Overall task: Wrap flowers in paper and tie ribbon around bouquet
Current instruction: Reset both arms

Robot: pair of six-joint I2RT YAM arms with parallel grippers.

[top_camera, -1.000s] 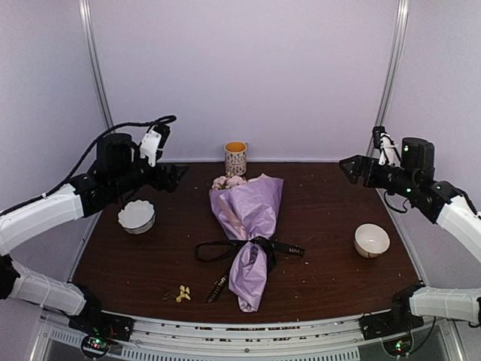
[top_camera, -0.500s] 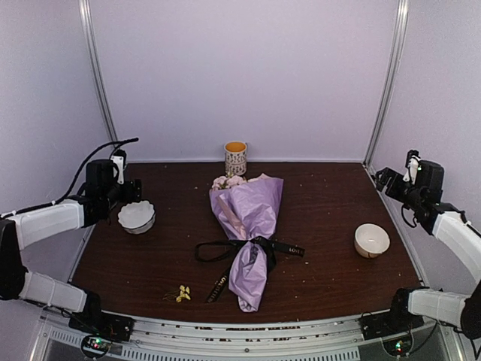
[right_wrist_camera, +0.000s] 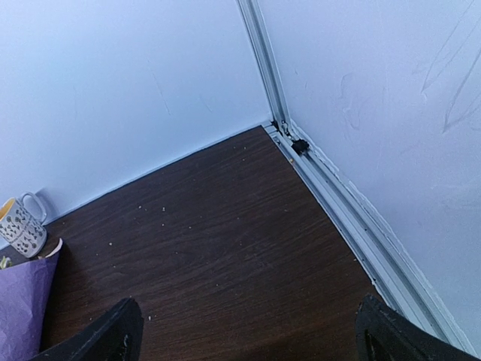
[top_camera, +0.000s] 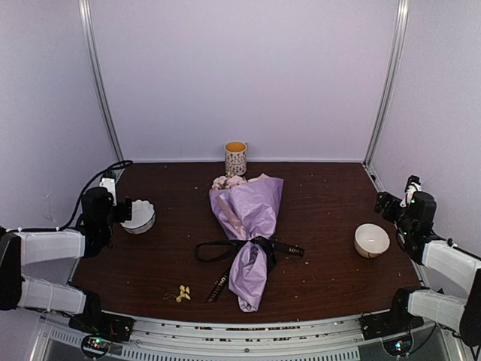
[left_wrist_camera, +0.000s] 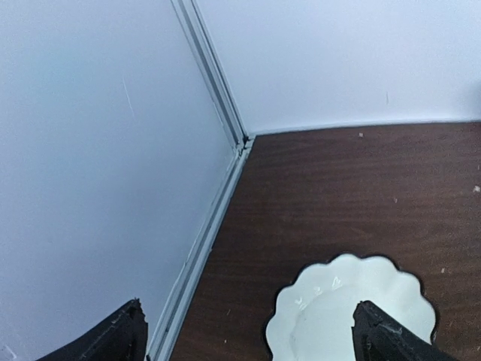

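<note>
The paper (top_camera: pixel 252 226) is lilac, with pale pink flowers (top_camera: pixel 228 181) at its twelve o'clock end. The ribbon (top_camera: pixel 263 244) is black with faint light lettering. The table (top_camera: pixel 331 203) is dark brown wood grain. The mug (top_camera: pixel 236 159) at twelve o'clock is white with dark motifs, yellow inside. The scalloped bowl (top_camera: pixel 137 216) at nine o'clock is white; the round bowl (top_camera: pixel 371 240) at three o'clock is cream. The loose blossoms (top_camera: pixel 183 293) at seven o'clock are yellow.

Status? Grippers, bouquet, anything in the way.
Left gripper open, empty, by the scalloped dish. Right gripper open, empty, at right edge. Bouquet wrapped, ribbon tied round it, mid-table. Yellow sprig loose near its base.
</note>
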